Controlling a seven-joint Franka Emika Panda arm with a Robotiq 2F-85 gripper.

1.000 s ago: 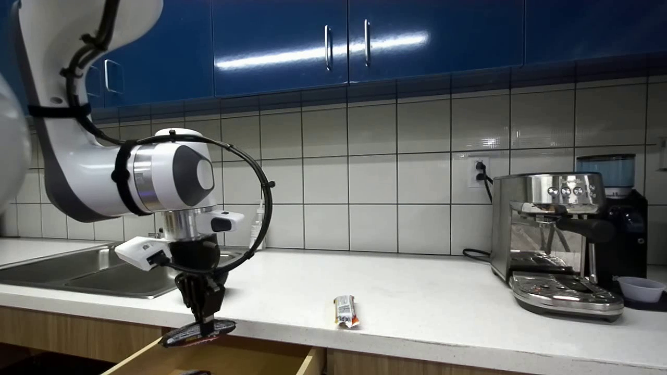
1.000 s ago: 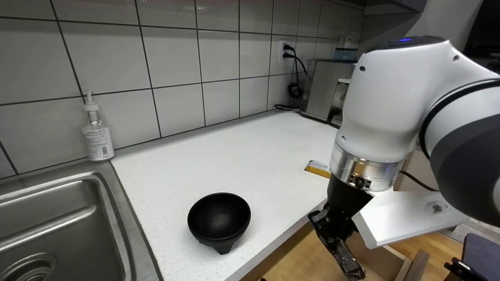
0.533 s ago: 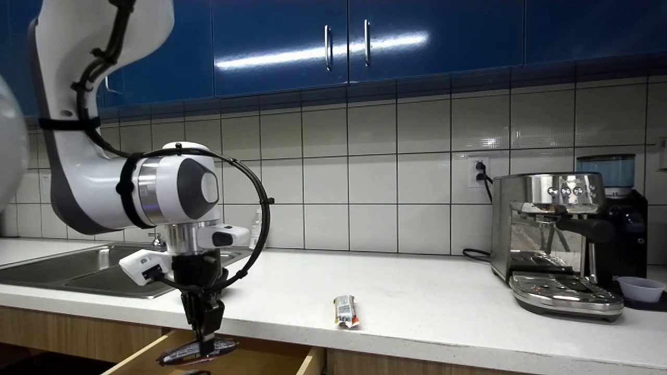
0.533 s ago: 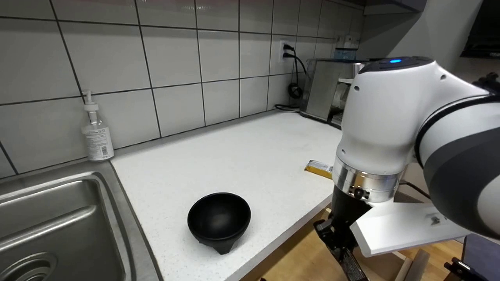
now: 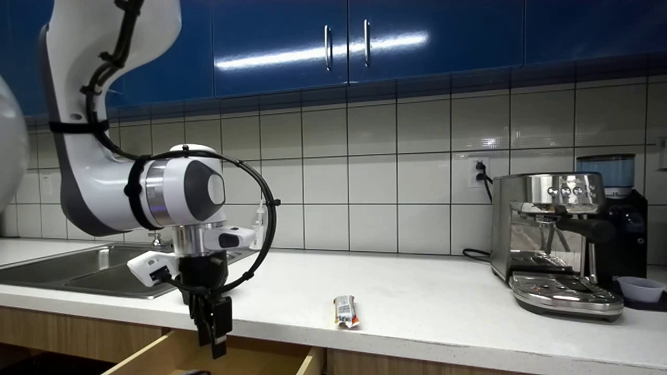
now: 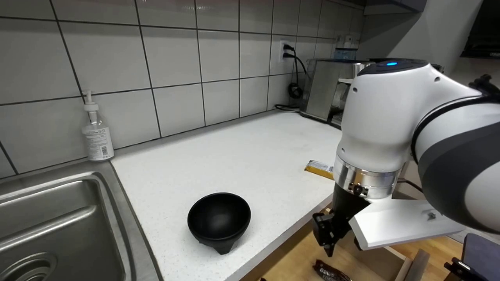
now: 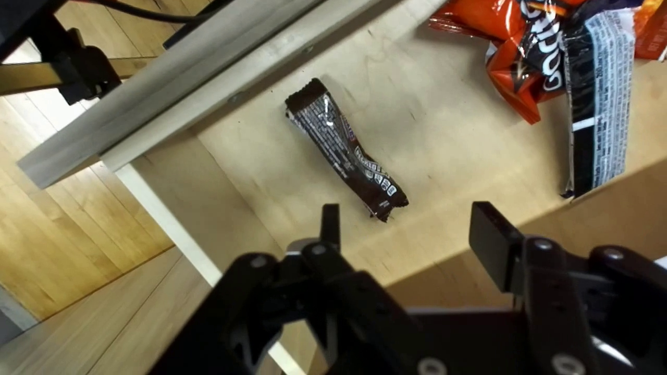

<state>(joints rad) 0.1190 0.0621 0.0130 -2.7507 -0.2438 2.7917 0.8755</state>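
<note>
My black pincer (image 7: 406, 229) stands spread, its flat, blocky fingers (image 7: 492, 245) well apart. Below it, a slim, crinkled, glossy brown-wrapped bar (image 7: 344, 148) lies on the smooth pale wood of the drawer (image 7: 458, 140); farther out rests a shiny red chip bag (image 7: 495, 21).

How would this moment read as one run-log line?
gripper: open, over drawer | brown-wrapped bar: lying in drawer, ungripped | red snack bag: in drawer | yellow-edged bar: on counter
</note>
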